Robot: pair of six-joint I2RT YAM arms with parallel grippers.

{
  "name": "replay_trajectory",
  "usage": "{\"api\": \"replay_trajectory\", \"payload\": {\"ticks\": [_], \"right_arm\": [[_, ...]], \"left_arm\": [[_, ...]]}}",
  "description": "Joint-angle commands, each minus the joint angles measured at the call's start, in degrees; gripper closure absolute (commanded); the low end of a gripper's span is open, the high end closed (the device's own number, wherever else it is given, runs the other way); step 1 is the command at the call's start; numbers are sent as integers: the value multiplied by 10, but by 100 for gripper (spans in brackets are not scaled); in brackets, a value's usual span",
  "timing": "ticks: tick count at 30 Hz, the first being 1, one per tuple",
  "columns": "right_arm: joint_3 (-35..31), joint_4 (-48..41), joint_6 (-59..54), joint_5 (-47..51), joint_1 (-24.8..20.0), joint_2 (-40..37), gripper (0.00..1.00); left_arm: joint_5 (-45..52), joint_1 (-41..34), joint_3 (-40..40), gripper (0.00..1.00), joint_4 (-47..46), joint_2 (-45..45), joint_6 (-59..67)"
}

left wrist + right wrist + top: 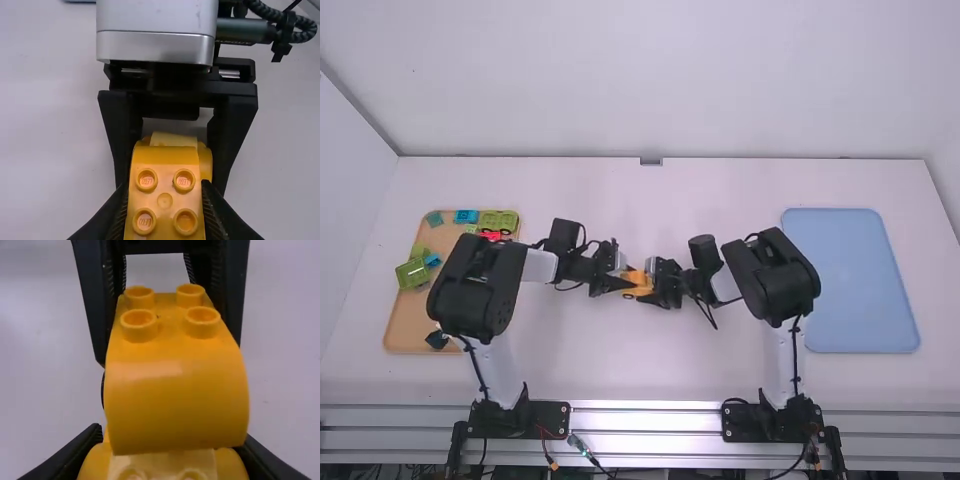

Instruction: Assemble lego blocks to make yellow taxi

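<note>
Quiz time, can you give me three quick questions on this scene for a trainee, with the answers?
1. True or false: in the high view, the brown tray lies at the left and the blue mat at the right.
2. What colour is the block that the left gripper holds? A) green B) red C) yellow
3. Fill in: that block shows ___ studs.

Key: 1 true; 2 C; 3 four

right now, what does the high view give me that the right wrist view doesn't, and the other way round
High view: the tray with coloured blocks, and the blue mat.
Right wrist view: distinct studs on a yellow block, plus a pale part.
Both: yellow block, left gripper, right gripper, table.
</note>
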Motion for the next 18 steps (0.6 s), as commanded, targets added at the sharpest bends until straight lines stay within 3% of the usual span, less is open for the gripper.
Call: {"api": "replay_trajectory", "payload": {"ticks": [1,9,18], "right_arm": [[3,-12,-16,7,0,7,57],[3,-14,-16,10,0,7,57],[3,-14,-15,9,1,7,56]], "left_arm": [[-13,-21,-3,98,-4,-5,-5],[-47,-37,-3,98,-7,-4,-7],[-89,-46,-3,99,-79,-3,47]]}}
